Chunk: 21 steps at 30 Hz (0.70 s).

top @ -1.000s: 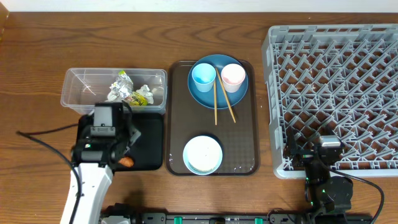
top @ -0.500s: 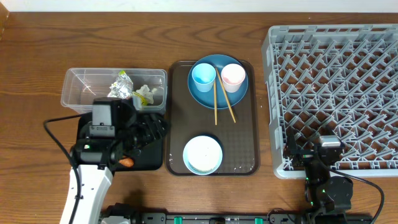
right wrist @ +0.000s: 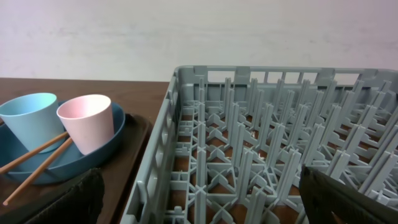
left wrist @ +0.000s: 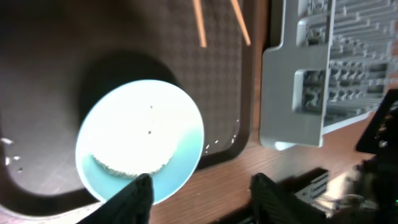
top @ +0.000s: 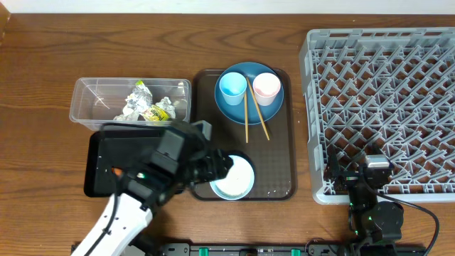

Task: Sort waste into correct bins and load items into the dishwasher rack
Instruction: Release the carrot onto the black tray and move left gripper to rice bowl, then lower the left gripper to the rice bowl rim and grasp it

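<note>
Overhead: the left gripper (top: 213, 169) hovers at the 9 o'clock rim of the pale blue round bowl (top: 236, 178), which sits on the brown rectangular serving tray (top: 277, 163). The large grey plastic lattice dishwasher rack (top: 384, 92) lies at 3 o'clock.

Left wrist: its fingers (left wrist: 134, 199) are spread apart and hold nothing, at 6 o'clock below the bowl, where loose white rice grains (left wrist: 130, 167) lie.

Right wrist: the right gripper (right wrist: 199, 205) gapes wide and empty at the rack's edge, with the pink plastic cup (right wrist: 87, 121) at 9 o'clock.

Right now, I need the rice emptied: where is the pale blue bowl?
Overhead, the bowl sits at the robot-side end of the brown tray, apart from the chopsticks, left of the grey rack.
</note>
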Available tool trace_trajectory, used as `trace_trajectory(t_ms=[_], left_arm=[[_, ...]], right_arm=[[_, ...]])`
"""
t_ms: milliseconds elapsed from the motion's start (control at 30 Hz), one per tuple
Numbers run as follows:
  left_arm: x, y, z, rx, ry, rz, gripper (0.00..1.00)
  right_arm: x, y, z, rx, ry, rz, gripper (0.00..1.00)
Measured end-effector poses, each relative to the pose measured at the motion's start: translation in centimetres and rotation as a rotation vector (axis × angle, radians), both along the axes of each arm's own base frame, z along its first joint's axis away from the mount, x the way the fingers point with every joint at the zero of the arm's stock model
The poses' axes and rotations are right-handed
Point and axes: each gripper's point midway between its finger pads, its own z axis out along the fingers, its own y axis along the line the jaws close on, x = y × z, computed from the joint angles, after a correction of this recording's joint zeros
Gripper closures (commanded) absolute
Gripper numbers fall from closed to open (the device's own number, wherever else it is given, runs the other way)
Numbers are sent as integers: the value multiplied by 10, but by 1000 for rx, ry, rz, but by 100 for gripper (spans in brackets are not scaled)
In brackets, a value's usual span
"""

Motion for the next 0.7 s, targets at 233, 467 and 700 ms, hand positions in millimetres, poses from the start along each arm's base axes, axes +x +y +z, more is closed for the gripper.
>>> trace_trajectory(t_ms=[233,467,700], left_arm=[[-10,-33,-9,78,-58,-10,53],[-15,-47,-48,213,19,-16,53],[-10,-65,-67,287,58,-47,53]], right_arm=[[0,0,0,0,0,0,1],[0,0,0,0,0,0,1],[0,0,0,0,0,0,1]])
